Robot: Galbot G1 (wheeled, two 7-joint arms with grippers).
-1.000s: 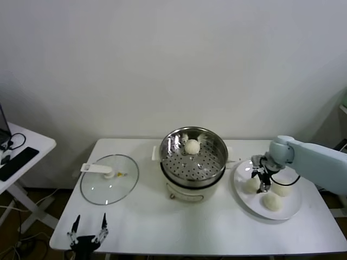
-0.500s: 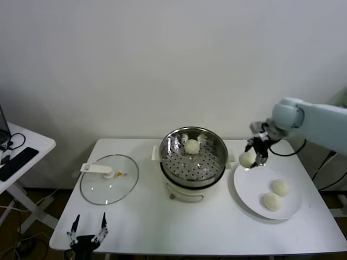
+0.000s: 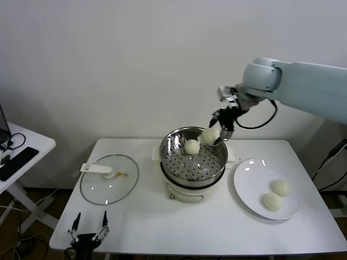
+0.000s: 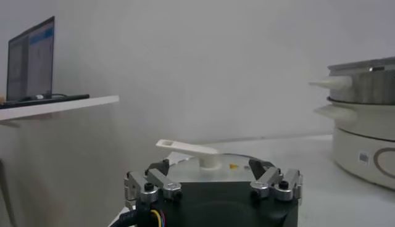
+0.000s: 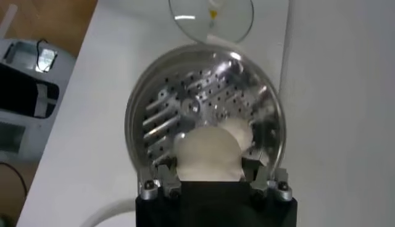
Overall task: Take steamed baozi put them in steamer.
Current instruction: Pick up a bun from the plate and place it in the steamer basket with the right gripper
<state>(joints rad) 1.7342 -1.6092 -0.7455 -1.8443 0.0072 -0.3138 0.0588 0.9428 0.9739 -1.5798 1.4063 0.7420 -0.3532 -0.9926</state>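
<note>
My right gripper (image 3: 218, 135) is shut on a cream-white baozi (image 3: 210, 135) and holds it above the far right rim of the steamer (image 3: 212, 162). In the right wrist view the held baozi (image 5: 208, 154) fills the space between the fingers, over the steamer's perforated floor (image 5: 179, 105). One baozi (image 3: 192, 146) lies inside the steamer at its far side. Two more baozi (image 3: 280, 187) (image 3: 271, 201) lie on the white plate (image 3: 250, 184) to the right. My left gripper (image 3: 87, 229) is open and parked low by the table's front left edge.
A flat glass lid (image 3: 108, 180) with a white handle lies on the table left of the steamer; it also shows in the left wrist view (image 4: 197, 154). A side table (image 3: 21, 149) with a laptop stands at far left.
My right gripper lifted one baozi off the plate and carried it up and left to above the steamer. The plate now holds two baozi. The left arm has not moved.
</note>
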